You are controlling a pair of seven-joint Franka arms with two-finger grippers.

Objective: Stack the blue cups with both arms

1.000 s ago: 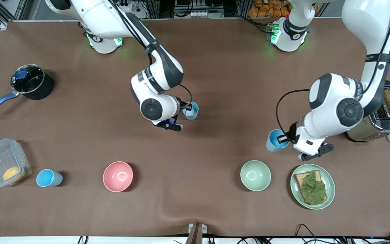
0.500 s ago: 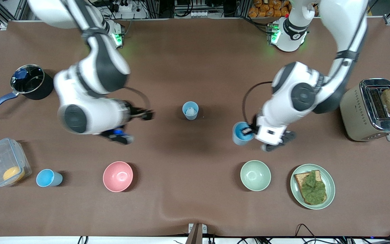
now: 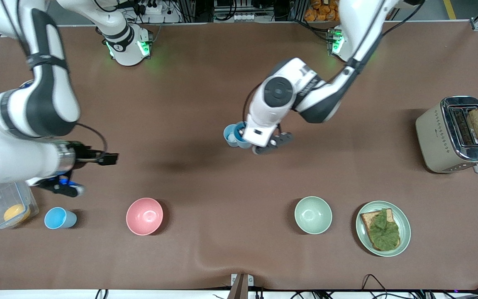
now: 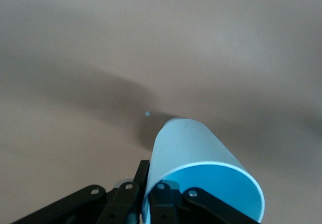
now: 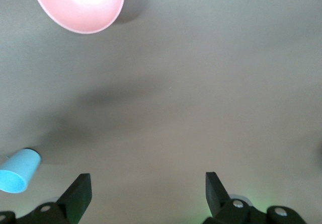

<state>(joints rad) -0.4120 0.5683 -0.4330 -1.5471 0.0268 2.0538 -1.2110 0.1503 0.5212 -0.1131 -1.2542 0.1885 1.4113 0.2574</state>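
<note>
My two arms are glossy white shells with black bands and round grey joint caps; thin black cables loop beside my wrists. My bases glow green. My left claw (image 4: 151,204) is black, with silver screws on its linkages. My right claw (image 5: 146,194) has black fingers too.

Both my arms are up off the table, spread well apart.

My left gripper (image 3: 245,139) is over mid-table, fingers (image 4: 161,196) pinched on a blue cup (image 4: 201,176), wrist bent down. My right gripper (image 3: 108,159) hangs at the right arm's end, fingers (image 5: 80,191) spread wide, apparently holding nothing.
</note>
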